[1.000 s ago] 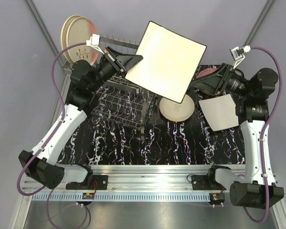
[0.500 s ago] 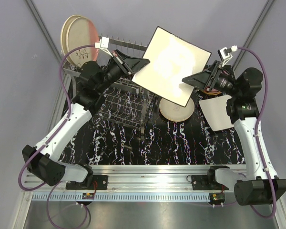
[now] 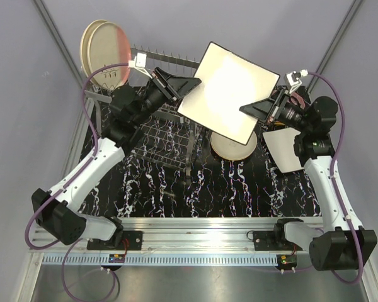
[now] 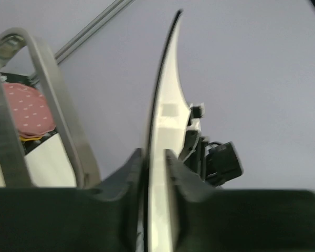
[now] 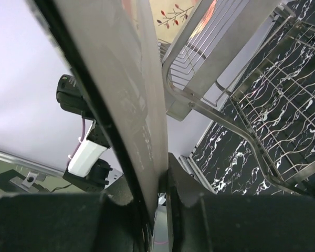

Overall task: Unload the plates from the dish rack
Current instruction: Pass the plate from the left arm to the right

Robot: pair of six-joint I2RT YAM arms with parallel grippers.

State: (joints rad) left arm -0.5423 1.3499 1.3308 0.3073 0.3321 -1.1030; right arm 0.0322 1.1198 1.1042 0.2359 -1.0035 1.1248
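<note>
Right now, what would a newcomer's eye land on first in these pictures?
The big square plate, tilted in mid-air at the centre of the top view, with the left gripper opening to let go of its left edge and the right gripper pinching its right edge. Next comes the wire rack below on the left, with two round plates standing at its far-left corner.

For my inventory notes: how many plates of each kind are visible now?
Square cream plates: 2
Round cream plates: 2
Round orange-tinted plate: 1
Maroon dotted plate: 1
Total: 6
</note>
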